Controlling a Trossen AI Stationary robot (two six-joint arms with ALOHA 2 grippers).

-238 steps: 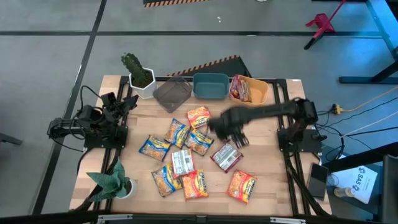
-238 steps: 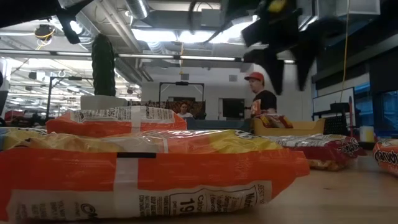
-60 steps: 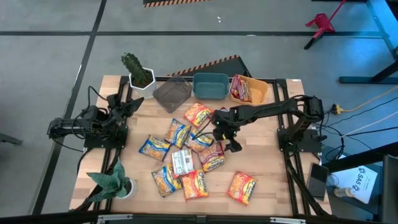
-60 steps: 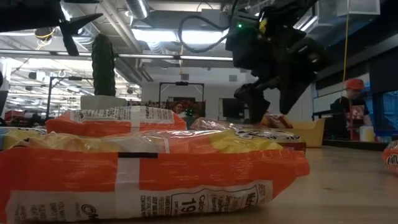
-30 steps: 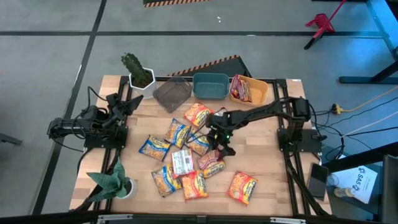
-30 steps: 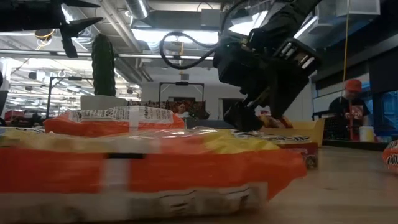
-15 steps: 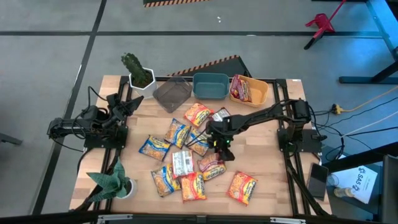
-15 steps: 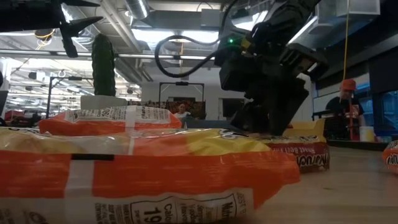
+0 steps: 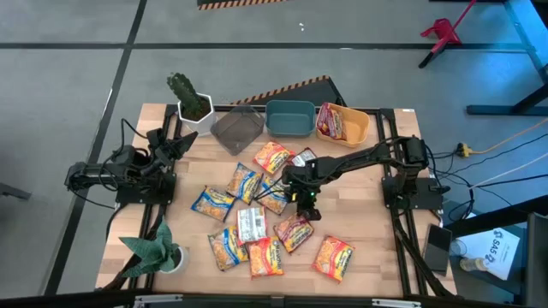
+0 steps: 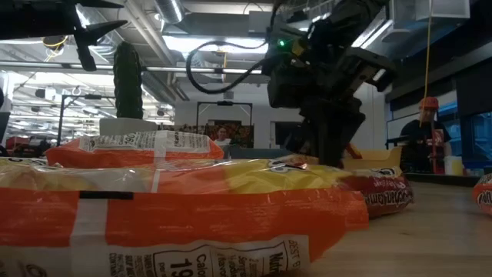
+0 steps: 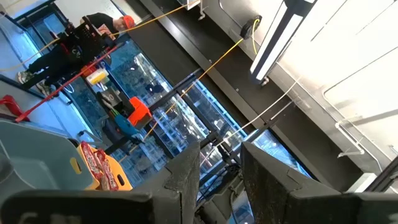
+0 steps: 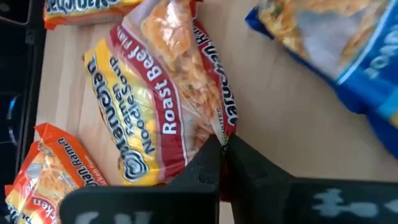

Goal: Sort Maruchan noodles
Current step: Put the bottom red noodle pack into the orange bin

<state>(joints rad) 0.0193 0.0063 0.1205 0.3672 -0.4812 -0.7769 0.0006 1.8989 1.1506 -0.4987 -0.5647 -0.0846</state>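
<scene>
Holding red packets point(image 9: 333, 122), yellow bin point(image 9: 360, 127)

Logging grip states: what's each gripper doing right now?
Left gripper: open, empty, parked off left.
Right gripper: shut on the red Roast Beef packet.

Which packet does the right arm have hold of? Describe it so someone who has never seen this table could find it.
Start from the yellow bin at the table's far right corner and follow the right arm toward the table's middle to the right gripper. Its fingers are shut on the edge of the red-and-yellow packet lying just nearer the front. It alone reads "Roast Beef"; its neighbours are orange or blue.
</scene>
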